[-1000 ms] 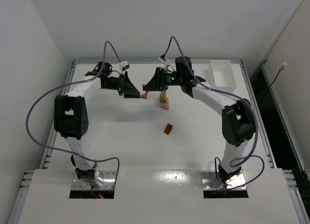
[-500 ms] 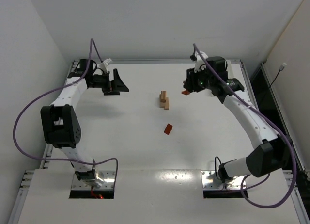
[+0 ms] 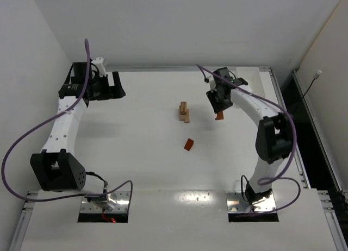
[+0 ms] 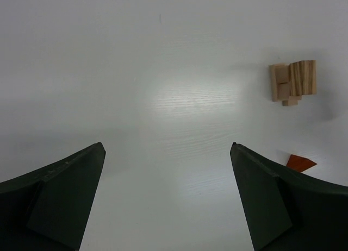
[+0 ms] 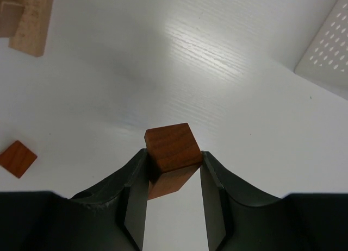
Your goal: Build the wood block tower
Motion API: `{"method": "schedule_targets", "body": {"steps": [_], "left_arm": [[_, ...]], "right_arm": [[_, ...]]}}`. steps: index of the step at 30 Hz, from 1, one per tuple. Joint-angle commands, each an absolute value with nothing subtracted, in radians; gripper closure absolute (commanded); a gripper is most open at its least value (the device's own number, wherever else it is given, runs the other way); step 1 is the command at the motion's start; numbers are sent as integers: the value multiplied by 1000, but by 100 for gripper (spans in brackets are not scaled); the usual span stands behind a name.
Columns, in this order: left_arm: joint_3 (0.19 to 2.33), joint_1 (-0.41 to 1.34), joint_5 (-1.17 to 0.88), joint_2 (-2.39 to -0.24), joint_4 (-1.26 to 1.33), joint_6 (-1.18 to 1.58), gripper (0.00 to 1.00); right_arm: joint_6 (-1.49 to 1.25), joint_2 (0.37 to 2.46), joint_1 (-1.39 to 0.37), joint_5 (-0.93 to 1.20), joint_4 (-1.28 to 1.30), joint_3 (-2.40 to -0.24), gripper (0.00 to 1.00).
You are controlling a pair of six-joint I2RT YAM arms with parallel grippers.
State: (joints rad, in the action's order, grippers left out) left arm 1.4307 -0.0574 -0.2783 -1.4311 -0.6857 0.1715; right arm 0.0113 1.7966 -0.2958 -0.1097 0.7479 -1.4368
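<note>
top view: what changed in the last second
The left gripper let go of the red block, opened and pulled back to the far left. The right gripper, shut on that block, swung it to the right of the tower. Tower and the loose block stayed put.

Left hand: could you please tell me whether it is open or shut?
Open: the left hand shows its fingers wide apart, gripping nothing.

Bright glare streaks the table [image 4: 185, 99]; near fingers [image 4: 60, 196] look slightly blurred.
</note>
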Motion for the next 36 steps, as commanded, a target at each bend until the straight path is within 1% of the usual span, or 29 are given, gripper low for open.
{"method": "schedule_targets", "body": {"steps": [1, 3, 6, 11, 15, 18, 21, 22, 26, 28, 29, 30, 32, 33, 35, 36], "left_arm": [[1376, -100, -252, -1394, -681, 235, 0], [1376, -110, -273, -1394, -696, 223, 0], [1394, -110, -249, -1405, -706, 199, 0], [1395, -110, -249, -1405, -716, 189, 0], [1394, -110, -249, -1405, -716, 189, 0], [1407, -110, -249, -1405, -716, 189, 0], [1417, -110, -238, -1417, -716, 189, 0], [1417, -110, -238, -1427, -716, 189, 0], [1417, -110, -247, -1454, -716, 189, 0], [1417, -110, -256, -1454, -716, 198, 0], [1427, -110, -256, -1454, -716, 198, 0], [1427, -110, -256, -1454, -716, 198, 0], [1408, -110, -278, -1454, -716, 198, 0], [1399, -110, -278, -1454, -725, 207, 0], [1370, -110, -302, -1454, -726, 216, 0], [1370, -110, -313, -1454, -726, 216, 0]], "right_arm": [[-20, 1868, -298, -173, 785, -1532, 100], [-49, 1910, -298, -183, 798, -1551, 100], [-75, 1992, -298, -192, 798, -1592, 100], [-98, 2147, -298, -213, 822, -1718, 100], [-98, 2224, -298, -222, 834, -1778, 100], [-98, 2246, -298, -222, 844, -1778, 100], [-98, 2255, -298, -213, 844, -1760, 92], [-98, 2255, -298, -190, 833, -1759, 85], [-89, 2229, -298, -170, 810, -1769, 68], [-80, 2195, -298, -103, 786, -1769, 55], [-80, 2171, -298, -86, 773, -1755, 46], [-80, 2113, -298, -51, 762, -1744, 42], [-80, 2042, -298, -11, 723, -1695, 28], [-92, 1960, -288, 15, 677, -1636, 28], [-115, 1858, -278, 40, 611, -1547, 27], [-159, 1747, -278, 49, 536, -1441, 28]]}}
